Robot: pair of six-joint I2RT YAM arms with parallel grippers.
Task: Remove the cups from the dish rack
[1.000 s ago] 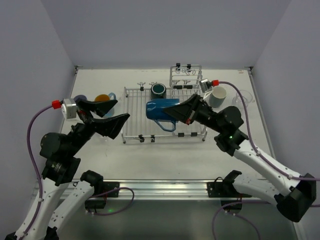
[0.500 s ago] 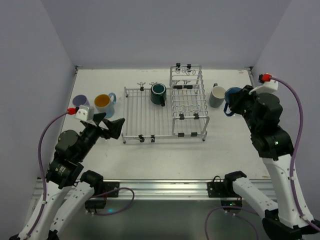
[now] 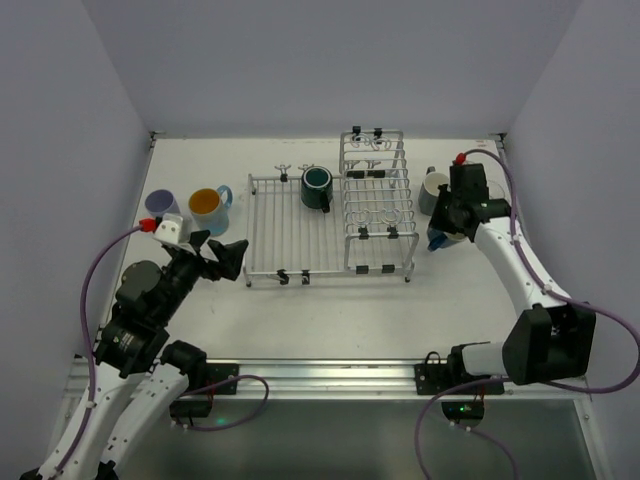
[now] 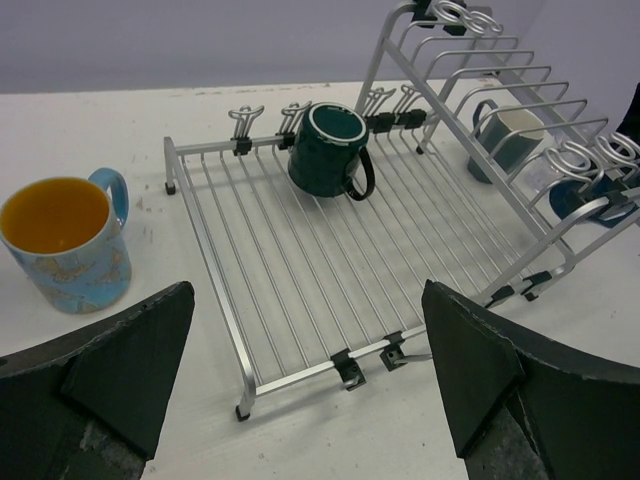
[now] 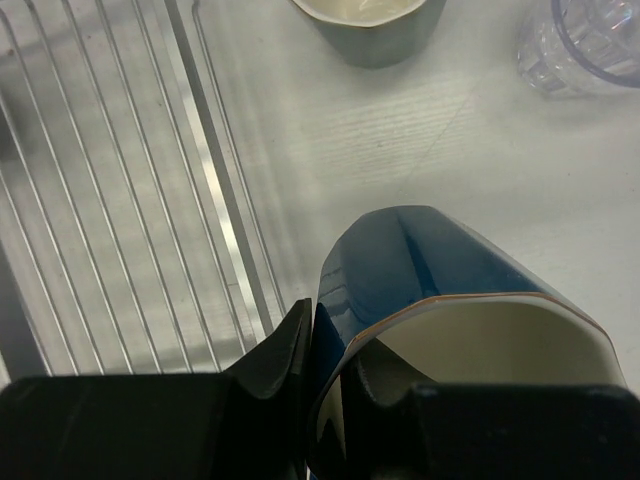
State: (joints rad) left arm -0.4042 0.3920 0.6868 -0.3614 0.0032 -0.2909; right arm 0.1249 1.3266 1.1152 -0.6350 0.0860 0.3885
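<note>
The silver wire dish rack lies mid-table, its tined section on the right. A dark green mug stands at the back of the flat grid and shows in the left wrist view. My right gripper is shut on the rim of a blue mug, one finger inside and one outside, low beside the rack's right edge. The right wrist view shows the gripper and the blue mug close up. My left gripper is open and empty left of the rack, as its wrist view shows.
A grey-green mug stands right of the rack and shows in the right wrist view. A clear glass sits further right. A light-blue mug with an orange inside and a lavender tumbler stand left of the rack.
The right arm carried the blue mug off the rack to the right, then brought it down and inward beside the rack's right edge. The left arm drew back and stays open.
</note>
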